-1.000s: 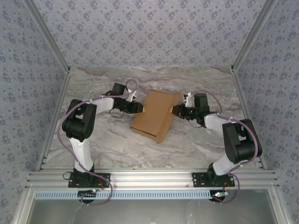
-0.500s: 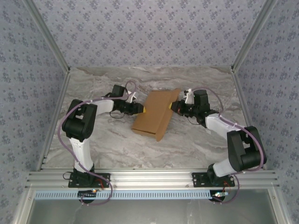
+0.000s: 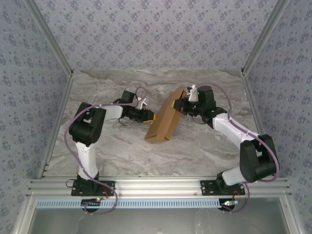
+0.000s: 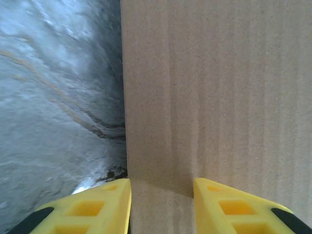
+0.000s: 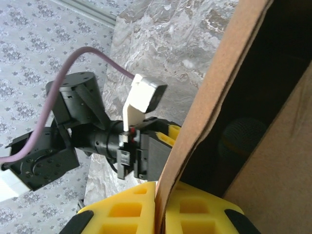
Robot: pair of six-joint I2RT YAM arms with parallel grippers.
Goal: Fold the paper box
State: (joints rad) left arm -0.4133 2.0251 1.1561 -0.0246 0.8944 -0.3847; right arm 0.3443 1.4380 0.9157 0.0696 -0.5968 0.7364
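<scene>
My grey marbled table (image 3: 204, 146) carries one thing: the brown paper box (image 3: 163, 122). It stands tilted on its lower edge, between my left pincer (image 3: 152, 117) and my right pincer (image 3: 180, 103).

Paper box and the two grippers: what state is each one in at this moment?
paper box: part folded, tipped up steeply on edge between the two grippers.
left gripper: jaws apart, tips up against the box's flat outer face, clamping nothing.
right gripper: jaws shut on a thin cardboard wall of the paper box.
</scene>
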